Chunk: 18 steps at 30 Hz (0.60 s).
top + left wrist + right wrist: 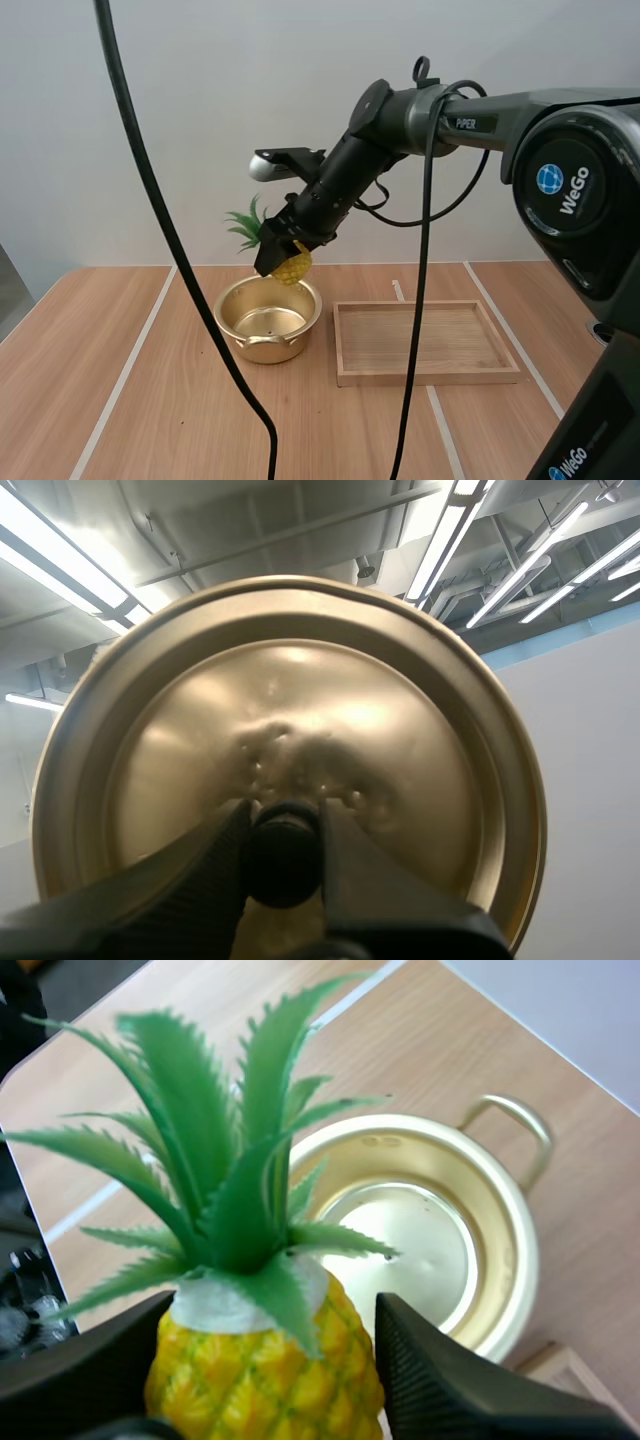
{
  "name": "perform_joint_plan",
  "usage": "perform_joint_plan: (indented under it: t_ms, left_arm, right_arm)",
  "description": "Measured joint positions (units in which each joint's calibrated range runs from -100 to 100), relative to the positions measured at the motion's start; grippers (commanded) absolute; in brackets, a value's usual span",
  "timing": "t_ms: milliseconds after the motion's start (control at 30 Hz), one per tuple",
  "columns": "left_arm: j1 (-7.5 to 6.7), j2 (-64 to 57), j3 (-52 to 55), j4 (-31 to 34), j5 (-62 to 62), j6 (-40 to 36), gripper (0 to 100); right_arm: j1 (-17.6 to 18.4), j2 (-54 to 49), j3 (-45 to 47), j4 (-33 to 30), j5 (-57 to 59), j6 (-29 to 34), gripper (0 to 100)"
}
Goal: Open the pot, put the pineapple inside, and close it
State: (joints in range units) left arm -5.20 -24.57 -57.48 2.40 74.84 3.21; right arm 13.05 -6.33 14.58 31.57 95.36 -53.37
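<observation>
Pineapple (262, 1385) is pinched by its yellow body between the fingers of the right gripper (283, 262), its green crown pointing away from the arm, and it hangs just above the rim of the open gold pot (268, 345). Pot stands lidless on the wooden table (120, 400), a wooden tray (430, 378) just beside it. Lid (300, 700) is apart from the pot, its black knob (285, 870) clamped between the fingers of the left gripper (285, 840).
</observation>
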Motion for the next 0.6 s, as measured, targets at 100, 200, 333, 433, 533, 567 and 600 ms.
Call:
perform_joint_plan:
  t_ms: [100,200,333,433,533,567,600]
  left_arm:
    - [0.00,0.0,0.0,0.0,0.0,0.0,0]
    - [0.00,0.0,0.0,0.0,0.0,0.0,0]
    - [0.00,0.0,0.0,0.0,0.0,0.0,0]
    - [0.00,0.0,0.0,0.0,0.0,0.0,0]
    - [0.00,0.0,0.0,0.0,0.0,0.0,0]
    - [0.00,0.0,0.0,0.0,0.0,0.0,0]
    - [0.00,0.0,0.0,0.0,0.0,0.0,0]
  right_arm:
    - [2.6,0.0,0.0,-5.5,-6.7,0.8,0]
    - [3.7,0.9,0.0,-10.0,-11.7,1.7,0]
    - [3.9,3.7,0.0,-13.5,-13.2,2.2,0]
    - [3.9,6.3,0.0,-15.1,-13.3,2.2,0]
    - [3.9,8.6,0.0,-15.7,-13.3,2.2,0]
    - [3.9,9.3,0.0,-15.8,-13.5,2.2,0]
    - [3.9,9.9,0.0,-15.8,-13.7,2.2,0]
